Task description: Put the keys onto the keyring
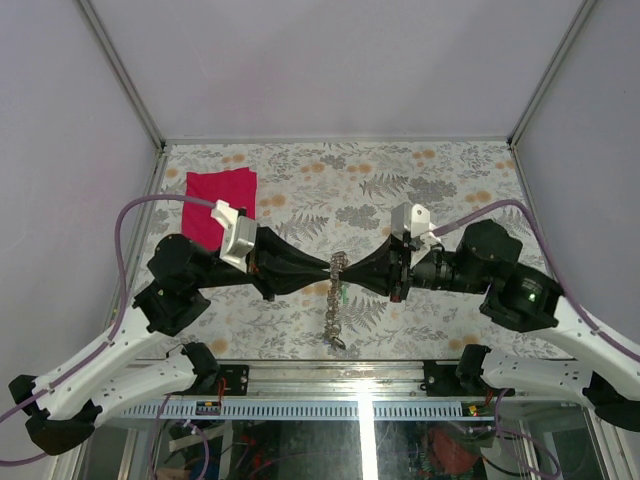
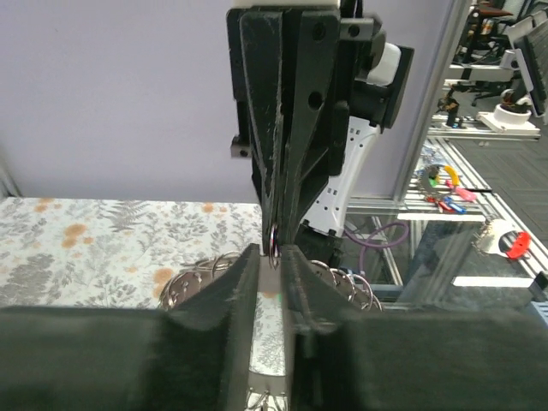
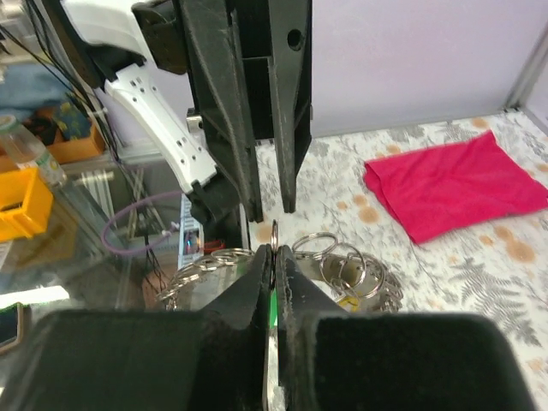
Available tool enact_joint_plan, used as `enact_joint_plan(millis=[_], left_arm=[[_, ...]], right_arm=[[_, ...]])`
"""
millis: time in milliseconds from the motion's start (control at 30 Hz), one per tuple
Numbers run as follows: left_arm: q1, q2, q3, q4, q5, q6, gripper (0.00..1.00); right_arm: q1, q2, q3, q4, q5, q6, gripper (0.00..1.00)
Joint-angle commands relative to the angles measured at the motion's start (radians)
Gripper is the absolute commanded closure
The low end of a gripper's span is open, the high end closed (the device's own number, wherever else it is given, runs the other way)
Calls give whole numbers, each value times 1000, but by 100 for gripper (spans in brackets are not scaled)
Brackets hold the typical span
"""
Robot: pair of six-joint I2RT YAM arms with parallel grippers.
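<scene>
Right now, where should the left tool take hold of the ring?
On the bare rim of the ring poking past the right tool, straight in from the left. It stands edge-on, so the left tool would close on its flat faces.

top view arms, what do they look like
The left arm and right arm have white lower links and black joints. The left claw and right claw are black tapering wedges with white wrist cameras. Purple cables trail each arm.
</scene>
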State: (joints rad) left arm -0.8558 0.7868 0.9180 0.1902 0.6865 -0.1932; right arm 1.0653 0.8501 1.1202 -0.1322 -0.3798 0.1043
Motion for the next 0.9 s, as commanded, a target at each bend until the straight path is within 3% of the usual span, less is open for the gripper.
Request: enact_joint_plan(millis=[0,200,333,867], left_arm=[[1,-30,40,2,-40,38,78],[1,-1,64,-116,-46,97,72],[1,20,64,-126,-27,105,71],[-3,108,46,-129,86,127,63]], right_arm=[[3,89,312,-408,32,-175,100],[2,321,718,-941,91,-268,100],[3,450,862,-1129,112,-272,100],[4,545,942,-1149,51,-300,100]])
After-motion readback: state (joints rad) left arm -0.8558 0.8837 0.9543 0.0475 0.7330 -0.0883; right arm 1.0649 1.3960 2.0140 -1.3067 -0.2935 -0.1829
